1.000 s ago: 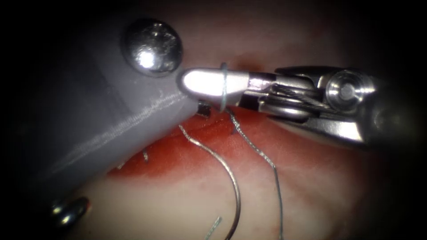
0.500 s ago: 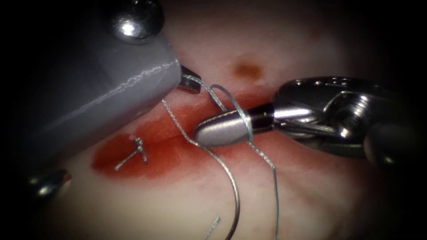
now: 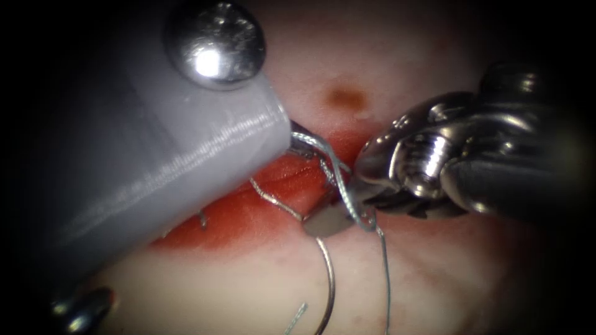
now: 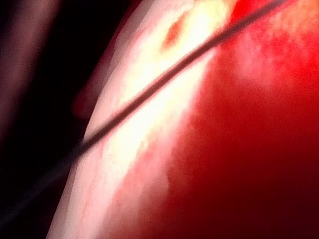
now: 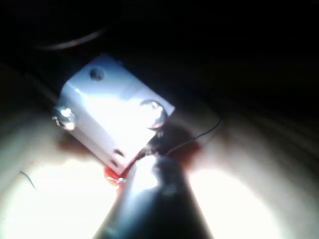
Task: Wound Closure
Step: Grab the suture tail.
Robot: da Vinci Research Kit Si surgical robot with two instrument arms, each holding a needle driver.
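We see the left tool (image 3: 298,144) closed on the thread (image 3: 338,180) above the cut (image 3: 248,214); the right tool (image 3: 329,218), looped by thread, looks shut. The needle (image 3: 329,282) lies free below the cut. Excess tension could tear the tissue (image 3: 434,273).

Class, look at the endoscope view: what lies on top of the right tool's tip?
Thread is looped over the right tool's fingers, running up to the left tool. Whatever tissue lies beneath the tip is covered. The needle curves away below it.
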